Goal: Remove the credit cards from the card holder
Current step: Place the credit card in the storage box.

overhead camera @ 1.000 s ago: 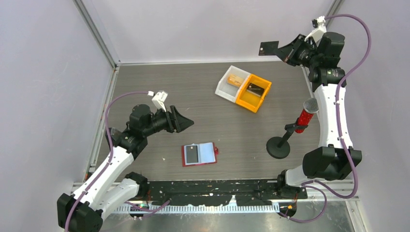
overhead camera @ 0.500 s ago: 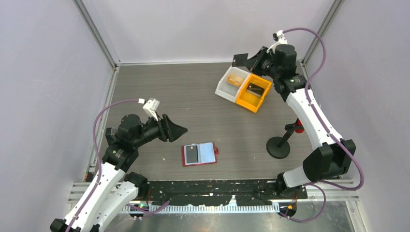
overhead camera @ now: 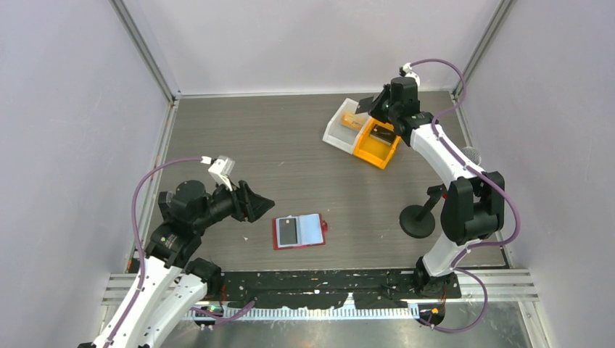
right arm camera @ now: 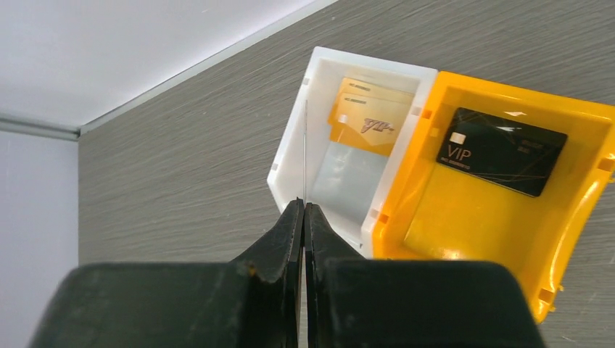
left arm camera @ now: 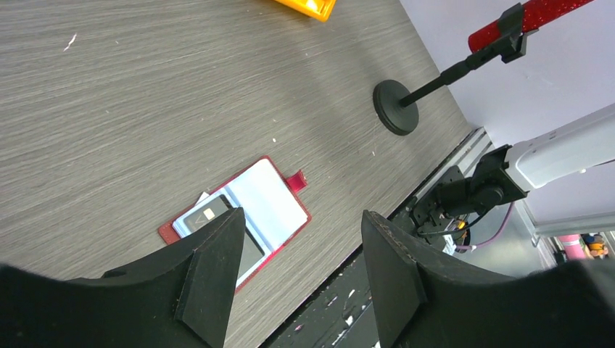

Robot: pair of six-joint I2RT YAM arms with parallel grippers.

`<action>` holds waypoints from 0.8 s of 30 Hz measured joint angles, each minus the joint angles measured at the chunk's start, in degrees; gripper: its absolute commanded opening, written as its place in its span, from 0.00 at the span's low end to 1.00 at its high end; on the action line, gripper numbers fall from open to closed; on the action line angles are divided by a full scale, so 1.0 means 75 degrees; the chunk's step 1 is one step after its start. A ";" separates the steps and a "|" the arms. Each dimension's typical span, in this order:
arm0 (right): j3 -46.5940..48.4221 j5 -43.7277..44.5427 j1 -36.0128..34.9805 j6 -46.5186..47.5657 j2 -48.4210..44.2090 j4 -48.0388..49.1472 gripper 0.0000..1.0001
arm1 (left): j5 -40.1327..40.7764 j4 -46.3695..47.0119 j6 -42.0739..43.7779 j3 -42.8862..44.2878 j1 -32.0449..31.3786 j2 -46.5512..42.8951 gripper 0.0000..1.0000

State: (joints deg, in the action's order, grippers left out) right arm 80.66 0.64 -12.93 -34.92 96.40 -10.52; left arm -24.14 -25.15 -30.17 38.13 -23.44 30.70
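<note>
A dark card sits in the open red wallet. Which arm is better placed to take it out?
Left. The left pincer is open and hangs close beside the wallet holding the dark card. The right pincer is far off over the white bin, shut on a thin card.

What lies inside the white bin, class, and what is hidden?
Two overlapping orange-gold VIP cards lie at the far end of the white bin; the rest of its floor is bare. The upper card covers part of the lower. The right gripper's edge-on card hides a sliver.
</note>
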 measured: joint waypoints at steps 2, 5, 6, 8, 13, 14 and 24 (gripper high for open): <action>-0.0064 0.0184 0.0012 -0.0017 0.0000 0.0012 0.05 | 0.0026 -0.0035 0.0070 0.0000 0.0000 0.0003 0.63; -0.0154 0.0376 0.0047 -0.0047 0.0000 0.0038 0.05 | 0.0052 -0.0076 0.0131 0.0000 0.0000 0.0015 0.63; -0.0184 0.0417 0.0061 -0.0058 0.0000 0.0038 0.05 | 0.0064 -0.0090 0.0154 0.0000 0.0000 0.0026 0.63; -0.0254 0.0490 0.0105 -0.0105 0.0012 0.0035 0.05 | 0.0082 -0.0125 0.0210 0.0000 0.0000 0.0052 0.63; -0.0405 0.0697 0.0192 -0.0178 0.0050 -0.0082 0.05 | 0.0085 -0.0198 0.0289 0.0000 0.0000 0.0087 0.63; -0.0423 0.0729 0.0210 -0.0187 0.0052 -0.0114 0.05 | 0.0085 -0.0201 0.0289 0.0000 0.0000 0.0090 0.63; -0.0425 0.0845 0.0405 -0.0189 0.0233 -0.0577 0.05 | 0.0085 -0.0198 0.0286 0.0000 0.0000 0.0087 0.63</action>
State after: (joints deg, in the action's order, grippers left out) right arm 77.47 6.98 -9.89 -36.34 98.15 -14.85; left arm -23.51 -26.63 -28.03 38.13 -23.44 31.35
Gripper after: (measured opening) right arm 0.071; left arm 0.628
